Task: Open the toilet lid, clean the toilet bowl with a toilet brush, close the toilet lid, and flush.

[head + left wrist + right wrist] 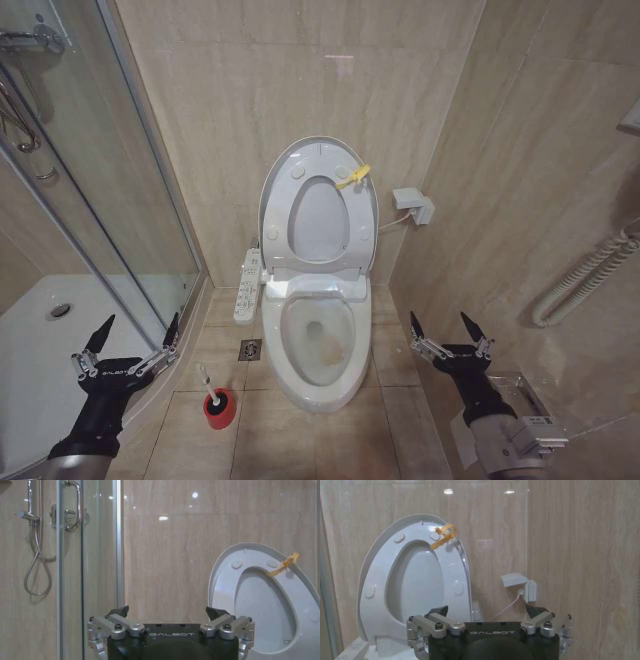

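Note:
The toilet lid [316,154] stands raised against the back wall, with the ring seat up against it and a yellow clip [352,177] at its rim. Below it the toilet bowl [283,340] is uncovered. The toilet brush [205,378] stands in its red holder [220,408] on the floor left of the bowl. My left gripper [140,325] hovers open near the shower edge, left of the brush. My right gripper [441,322] hovers open to the right of the bowl. The left wrist view shows my left gripper [167,611] and the lid [240,555]. The right wrist view shows my right gripper [486,609] and the lid [385,547].
A glass shower enclosure [90,200] with a white tray [40,340] fills the left side. A bidet control panel [248,285] sticks out left of the bowl, above a floor drain [250,349]. A wall socket box [413,206] and a corrugated hose [590,275] are on the right wall.

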